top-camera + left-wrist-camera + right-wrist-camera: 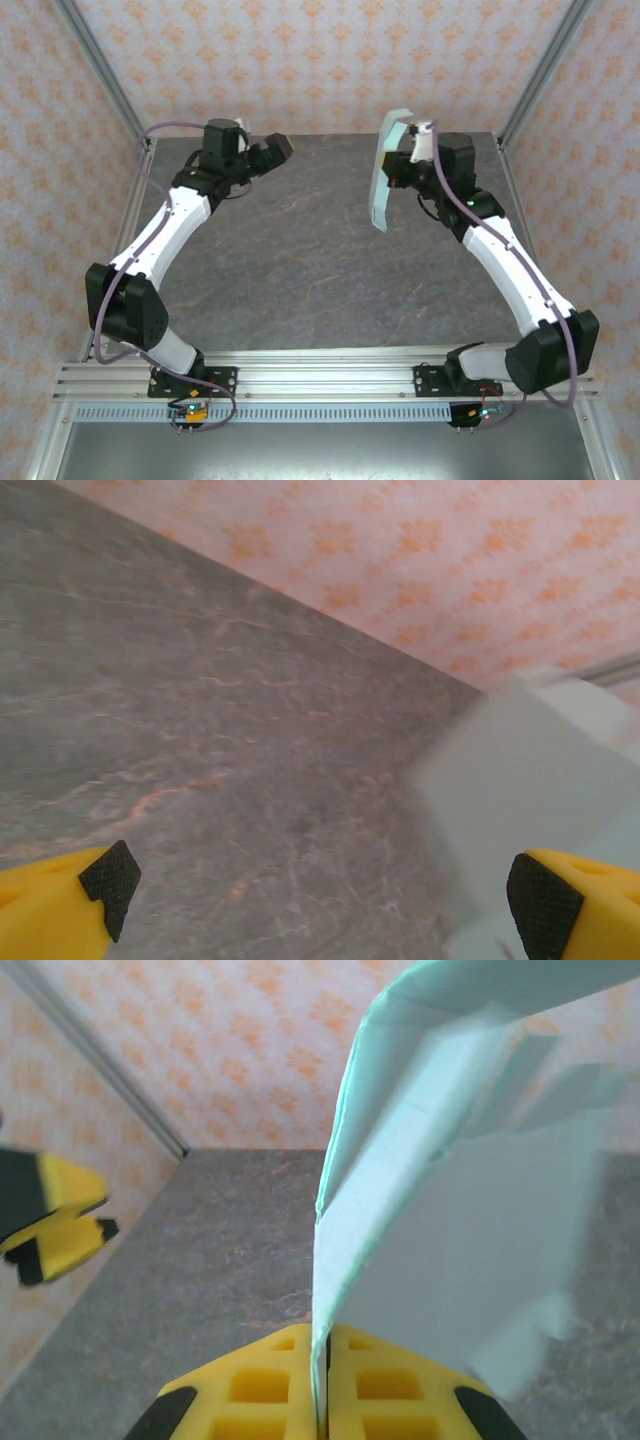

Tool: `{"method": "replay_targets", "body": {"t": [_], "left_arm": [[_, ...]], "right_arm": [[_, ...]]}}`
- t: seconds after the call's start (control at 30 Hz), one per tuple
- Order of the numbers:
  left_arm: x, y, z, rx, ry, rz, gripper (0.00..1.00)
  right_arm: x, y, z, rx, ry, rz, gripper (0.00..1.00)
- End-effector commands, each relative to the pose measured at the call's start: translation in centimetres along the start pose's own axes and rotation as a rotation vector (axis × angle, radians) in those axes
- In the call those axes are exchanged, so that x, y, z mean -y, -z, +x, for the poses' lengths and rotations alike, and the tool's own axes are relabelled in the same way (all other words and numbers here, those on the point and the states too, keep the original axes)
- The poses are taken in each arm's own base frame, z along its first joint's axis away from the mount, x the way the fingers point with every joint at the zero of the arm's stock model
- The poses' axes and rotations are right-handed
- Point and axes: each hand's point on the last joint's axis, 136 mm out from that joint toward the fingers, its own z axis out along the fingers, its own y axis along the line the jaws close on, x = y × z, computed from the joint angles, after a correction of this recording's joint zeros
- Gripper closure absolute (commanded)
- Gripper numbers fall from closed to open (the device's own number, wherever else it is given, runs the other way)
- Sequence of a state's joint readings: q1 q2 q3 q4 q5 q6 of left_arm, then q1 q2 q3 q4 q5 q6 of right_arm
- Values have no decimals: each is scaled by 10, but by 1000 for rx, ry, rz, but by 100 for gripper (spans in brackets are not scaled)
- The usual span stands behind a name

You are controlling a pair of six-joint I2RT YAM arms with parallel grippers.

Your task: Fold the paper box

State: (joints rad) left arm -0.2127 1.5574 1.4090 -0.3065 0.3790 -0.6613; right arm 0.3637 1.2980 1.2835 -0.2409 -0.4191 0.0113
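The right gripper [322,1390], pinched shut on the edge of the pale mint-blue thin-card paper box [382,190], holds it aloft at one o'clock above the grey marbled table [300,260], the left gripper [320,890] gaping empty at eleven o'clock; advisable: bring that gripper squarely onto a flap, pressing along the crease.

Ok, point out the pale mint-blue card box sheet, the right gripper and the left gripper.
pale mint-blue card box sheet [380,185], top external view, middle of its raised panel.
right gripper [322,1355], right wrist view, yellow fingers' pinch on the sheet.
left gripper [325,890], left wrist view, open gap between fingertips.
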Motion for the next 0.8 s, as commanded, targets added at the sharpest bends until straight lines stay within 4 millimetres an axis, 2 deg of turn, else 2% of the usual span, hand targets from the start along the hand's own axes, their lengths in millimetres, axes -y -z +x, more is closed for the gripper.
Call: {"method": "replay_targets", "body": {"t": [0.0, 0.07, 0.2, 0.27, 0.33, 0.37, 0.4, 0.47, 0.53, 0.6, 0.67, 0.77], "left_arm": [[-38, 8, 8, -2, 32, -112, 0], [-52, 9, 12, 7, 55, -134, 0], [-78, 7, 28, -3, 83, -194, 0], [-90, 4, 37, -18, 103, -215, 0], [-98, 1, 47, -49, 101, -222, 0], [-102, -2, 53, -65, 100, -227, 0], [-106, -5, 59, -82, 103, -228, 0], [-113, -13, 72, -112, 119, -223, 0], [-113, -23, 85, -148, 134, -194, 0], [-109, -34, 104, -203, 104, -182, 1], [-102, -42, 127, -275, 56, -184, 2], [-85, -48, 170, -389, -3, -159, 5]], "right_arm": [[-8, -4, 53, -216, 321, 107, 87], [-33, -15, 80, -284, 374, 46, 84], [-83, -39, 171, -467, 364, -135, 69], [-102, -40, 209, -558, 328, -208, 62], [-109, -38, 233, -620, 254, -242, 57], [-108, -36, 237, -621, 232, -242, 54], [-105, -34, 238, -611, 215, -228, 51], [-95, -29, 227, -572, 184, -185, 43], [-74, -26, 207, -516, 118, -92, 36], [-36, -22, 188, -454, 3, 42, 27], [3, -16, 179, -421, -124, 155, 26], [60, -1, 183, -428, -306, 333, 26]]}}
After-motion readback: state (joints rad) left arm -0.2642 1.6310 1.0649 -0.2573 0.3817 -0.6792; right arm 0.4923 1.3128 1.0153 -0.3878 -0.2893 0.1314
